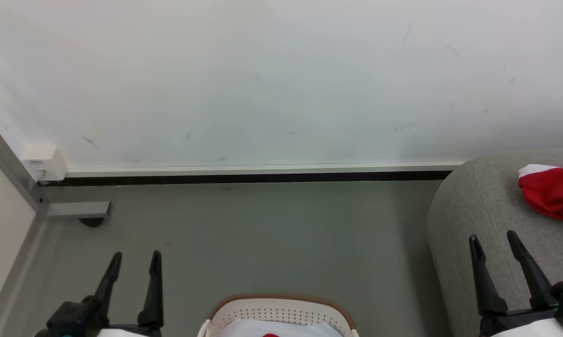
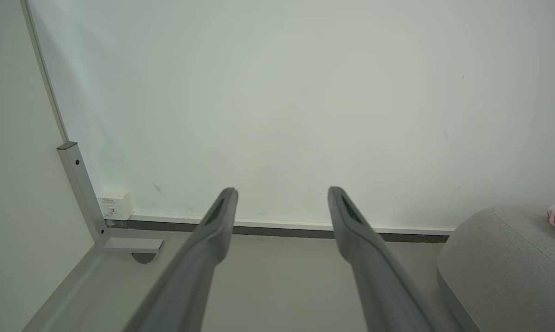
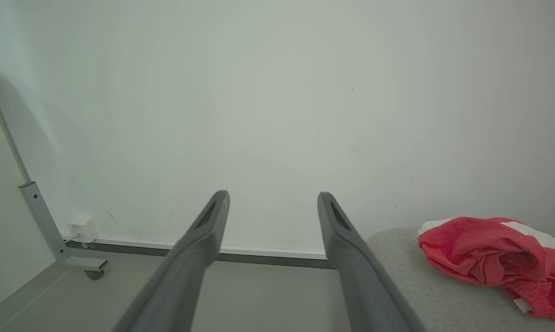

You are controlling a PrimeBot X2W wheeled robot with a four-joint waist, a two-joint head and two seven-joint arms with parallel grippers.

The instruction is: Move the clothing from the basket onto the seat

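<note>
Red clothing on the grey seat

Near left, the left gripper: two long black fingers, slim and tapering to narrow tips, on a chunky black knuckle block with a teal speck at its base. Near right, the right gripper has the same build, with a green sliver by the mount and a white forearm shell beneath. In the wrist views the fingers read matte dark grey, each with a narrow slot near the tip.
</note>
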